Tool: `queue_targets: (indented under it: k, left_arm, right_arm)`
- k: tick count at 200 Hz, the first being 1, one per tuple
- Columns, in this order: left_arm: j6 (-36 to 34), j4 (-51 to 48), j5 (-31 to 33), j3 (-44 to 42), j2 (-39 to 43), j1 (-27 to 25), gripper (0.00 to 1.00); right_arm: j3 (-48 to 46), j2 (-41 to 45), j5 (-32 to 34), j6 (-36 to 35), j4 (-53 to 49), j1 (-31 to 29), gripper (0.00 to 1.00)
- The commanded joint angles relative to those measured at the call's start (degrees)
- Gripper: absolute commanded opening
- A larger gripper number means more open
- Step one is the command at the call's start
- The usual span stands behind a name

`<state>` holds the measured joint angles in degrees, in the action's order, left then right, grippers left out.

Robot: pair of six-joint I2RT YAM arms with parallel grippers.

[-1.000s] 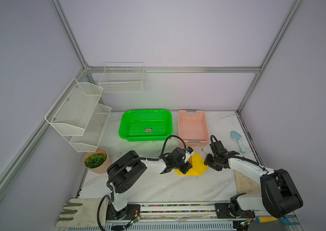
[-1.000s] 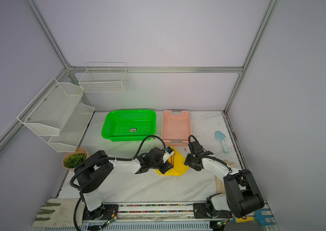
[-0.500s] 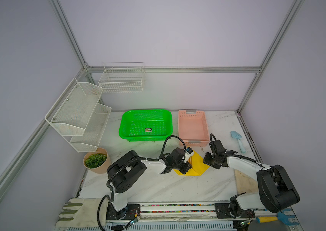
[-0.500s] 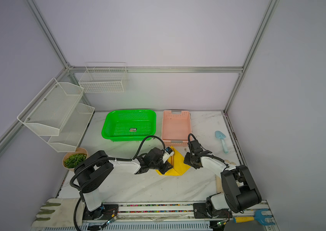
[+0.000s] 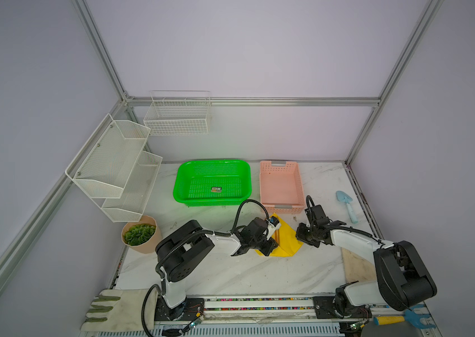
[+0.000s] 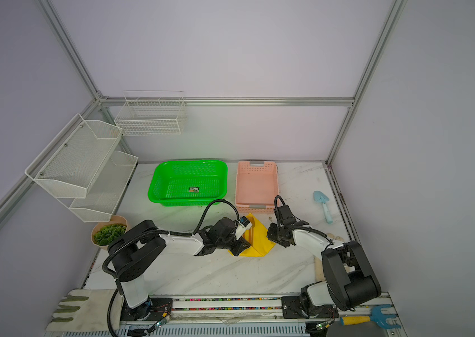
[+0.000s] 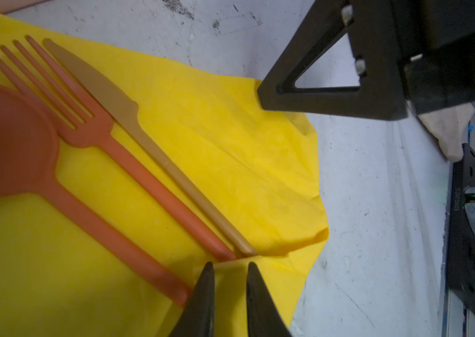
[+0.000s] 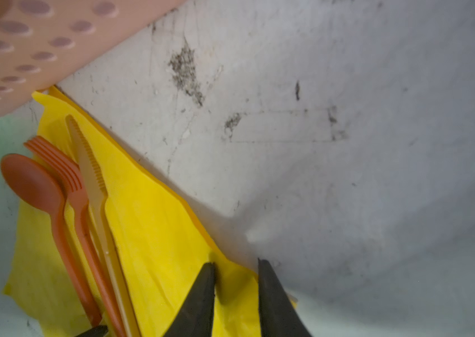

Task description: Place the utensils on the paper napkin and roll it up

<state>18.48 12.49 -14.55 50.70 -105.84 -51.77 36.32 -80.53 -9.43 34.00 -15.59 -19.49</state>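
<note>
Both top views look steeply down from high above over the whole table [image 5: 245,274], nearly alike. Each wrist camera sits close behind its jaws; both share the paper napkin [image 7: 230,146] and utensils [image 7: 143,172] near them.

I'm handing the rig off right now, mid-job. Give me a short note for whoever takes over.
Left gripper: part open around a lifted corner of the paper napkin, by the handle ends.
Right gripper: jaws astride the napkin's edge on its side; grip unconfirmed.
Spoon, fork, knife: side by side on the napkin, near the pink basket.
Done: all three placed.
Left: roll the napkin around them.
</note>
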Motion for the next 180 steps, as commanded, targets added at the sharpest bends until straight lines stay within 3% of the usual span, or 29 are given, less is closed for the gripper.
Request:
queue_targets:
  k: [1,37,62,180]
  left_arm:
    - [0.3,2.2,0.0,-2.0,2.0,0.3,0.21]
    - [0.2,2.4,0.2,-2.2,2.1,0.3,0.21]
    - [0.1,2.5,0.1,-2.3,2.1,0.3,0.21]
    - [0.3,3.1,0.6,-3.3,2.3,0.3,0.21]
  right_arm:
    - [-1.4,-0.3,-2.2,-0.1,-2.0,0.1,0.2]
    - [-0.8,1.5,-3.9,0.0,-2.2,0.1,0.06]
    - [-0.1,4.1,-6.5,-0.3,-1.4,0.1,0.03]
    - [0.1,4.9,-17.8,1.2,7.3,-2.9,0.04]
